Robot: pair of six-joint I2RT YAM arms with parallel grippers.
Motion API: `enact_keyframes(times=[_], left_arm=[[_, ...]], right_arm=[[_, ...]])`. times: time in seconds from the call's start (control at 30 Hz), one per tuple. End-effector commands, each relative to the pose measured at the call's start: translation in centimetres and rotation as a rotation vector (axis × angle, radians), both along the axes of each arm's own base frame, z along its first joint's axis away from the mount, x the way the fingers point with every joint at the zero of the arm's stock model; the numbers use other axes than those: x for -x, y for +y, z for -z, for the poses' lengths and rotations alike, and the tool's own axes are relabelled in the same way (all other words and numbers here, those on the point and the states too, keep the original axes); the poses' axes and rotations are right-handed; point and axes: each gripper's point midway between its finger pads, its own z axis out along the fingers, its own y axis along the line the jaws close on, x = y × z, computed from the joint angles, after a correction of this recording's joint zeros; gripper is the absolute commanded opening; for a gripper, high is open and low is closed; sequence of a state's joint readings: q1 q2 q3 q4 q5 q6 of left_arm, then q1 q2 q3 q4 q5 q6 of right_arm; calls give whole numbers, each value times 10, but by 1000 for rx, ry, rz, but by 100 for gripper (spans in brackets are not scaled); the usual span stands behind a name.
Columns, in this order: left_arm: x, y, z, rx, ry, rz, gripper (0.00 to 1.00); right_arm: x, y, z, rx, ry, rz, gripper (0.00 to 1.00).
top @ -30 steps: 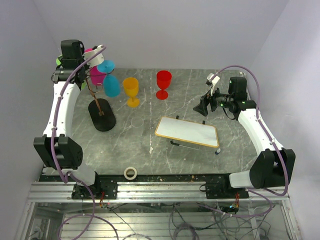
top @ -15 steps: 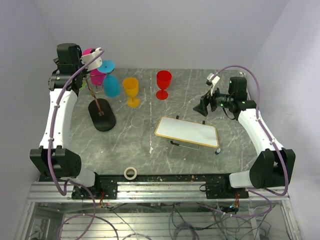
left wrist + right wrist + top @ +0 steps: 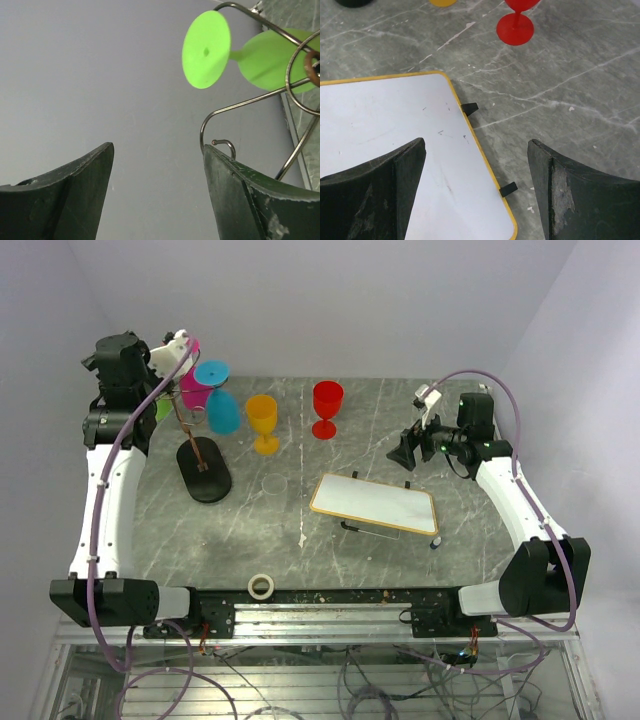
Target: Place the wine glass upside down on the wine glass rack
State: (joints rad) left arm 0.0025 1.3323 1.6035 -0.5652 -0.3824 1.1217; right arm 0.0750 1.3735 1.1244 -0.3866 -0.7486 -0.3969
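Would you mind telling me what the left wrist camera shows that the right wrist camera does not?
Left wrist only: the green wine glass at the wire arms of the wine glass rack, against the wall. Right wrist only: the foot of the red wine glass and a yellow-edged white board. Both: marble table and open, empty jaws, the left gripper and right gripper respectively.

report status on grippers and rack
Left gripper open, empty, by rack. Right gripper open above white board. Green glass hanging on rack. No obstruction seen.

Plain pale lilac walls (image 3: pixel 320 300) enclose a grey marbled table (image 3: pixel 200 540) under even light.
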Motion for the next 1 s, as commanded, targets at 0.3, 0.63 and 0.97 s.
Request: enact_keyframes(times=[0.3, 0.63, 0.97], left_arm=[[19, -5, -44, 502, -405, -145, 96], [23, -101, -41, 1031, -315, 248, 99], [28, -101, -36, 987, -279, 253, 100]], right_arm=[[-37, 33, -44, 70, -123, 86, 83], [-110, 74, -61, 21, -115, 263, 77], [-182, 105, -16, -1, 9, 410, 62]])
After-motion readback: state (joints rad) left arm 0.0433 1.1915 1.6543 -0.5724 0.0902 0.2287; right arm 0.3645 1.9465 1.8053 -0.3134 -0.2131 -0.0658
